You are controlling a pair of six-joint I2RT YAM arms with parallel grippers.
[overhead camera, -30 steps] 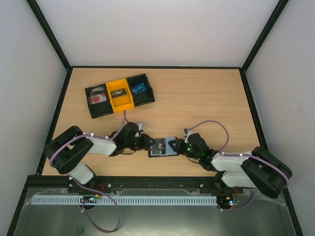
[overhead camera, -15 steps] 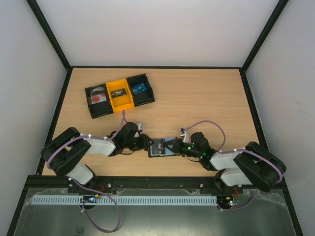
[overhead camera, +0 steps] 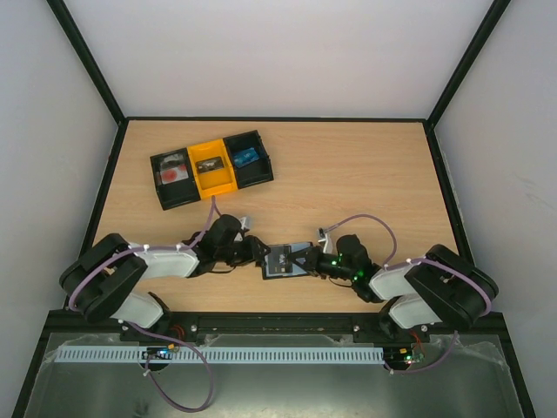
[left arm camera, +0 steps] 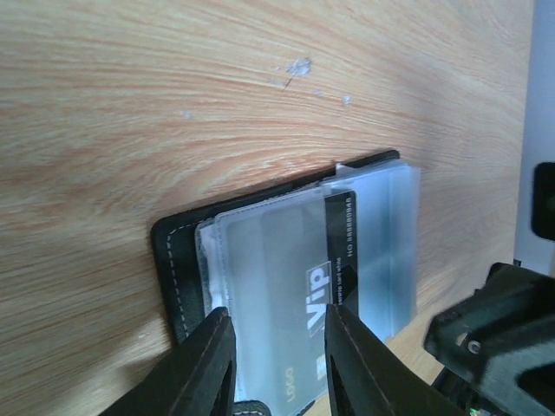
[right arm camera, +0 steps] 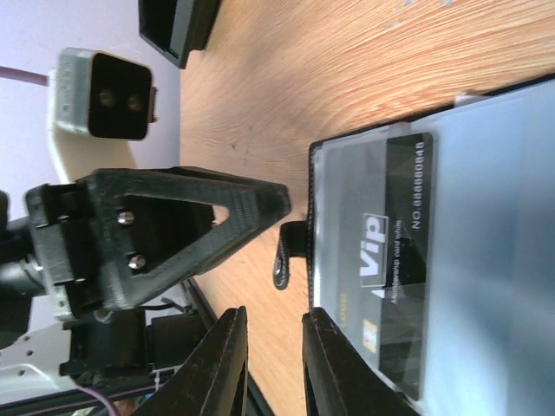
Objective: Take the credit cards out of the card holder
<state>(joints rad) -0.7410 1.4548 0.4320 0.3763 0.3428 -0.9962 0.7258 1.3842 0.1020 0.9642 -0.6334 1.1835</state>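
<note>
The card holder [overhead camera: 285, 260] lies open on the table between my two grippers. In the left wrist view it is a black wallet [left arm camera: 173, 269] with white stitching and clear pocket panels. A black "VIP" credit card [left arm camera: 334, 260] sits inside a panel. A light blue flat piece [left arm camera: 386, 247] sticks out past its far edge; I cannot tell if it is a card or a panel. My left gripper [left arm camera: 276, 316] is open, its fingers straddling the panel over the wallet. My right gripper [right arm camera: 273, 316] is partly open above the middle of the wallet.
A black-and-yellow three-compartment tray [overhead camera: 162, 187] stands at the back left, with small items in it; its corner shows in the right wrist view [right arm camera: 178, 26]. The left gripper's body [right arm camera: 156, 234] faces the right one closely across the wallet. Black frame rails border the table.
The right arm has drawn in toward the wallet and the left arm's elbow has swung left. The wallet has stayed in place between the grippers.
</note>
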